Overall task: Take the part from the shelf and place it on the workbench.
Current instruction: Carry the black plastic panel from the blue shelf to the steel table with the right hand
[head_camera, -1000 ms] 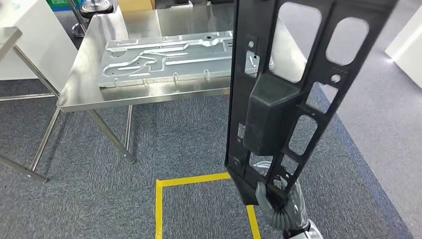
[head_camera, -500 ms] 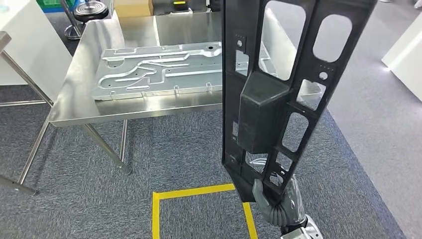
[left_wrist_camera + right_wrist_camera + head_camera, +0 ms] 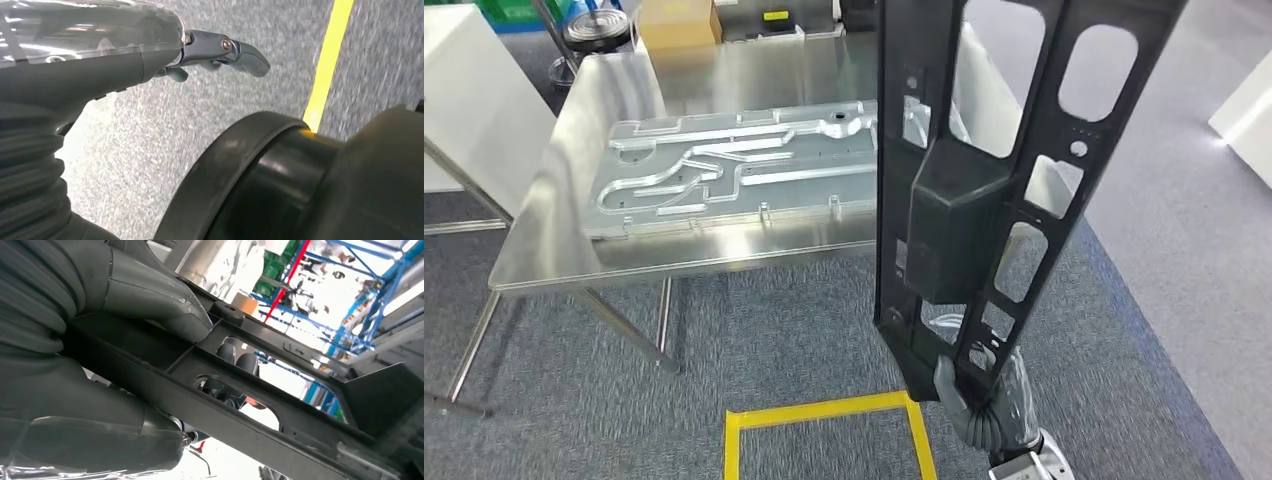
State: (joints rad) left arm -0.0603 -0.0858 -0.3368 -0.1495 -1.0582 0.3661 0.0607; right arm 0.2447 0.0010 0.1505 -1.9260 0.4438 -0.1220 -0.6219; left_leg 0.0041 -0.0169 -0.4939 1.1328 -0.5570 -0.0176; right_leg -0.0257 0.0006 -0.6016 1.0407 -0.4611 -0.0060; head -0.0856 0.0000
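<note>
A: What has shifted since a second ago?

B: The whole head view has slid: the steel workbench (image 3: 574, 200) sits lower and nearer in the picture, so the camera moved, not the things. The long black plastic frame part (image 3: 984, 170) stays upright in front of the bench's right end.

A: Who has it?

B: The right hand (image 3: 979, 405) grips its lower end. The right wrist view adds what the head view hides: the thumb (image 3: 150, 300) pressed on one rail, fingertips (image 3: 235, 357) showing through a cutout.

A: The other hand?

B: The left hand (image 3: 125, 55) hangs over grey carpet, fingers (image 3: 235, 50) stretched out, holding nothing.

A: Room on the bench?

B: A stamped metal plate (image 3: 734, 170) covers its middle; bare steel runs along the near edge and left side. A cardboard box (image 3: 679, 25) stands beyond the far edge. Yellow floor tape (image 3: 824, 410) lies on the carpet below.
</note>
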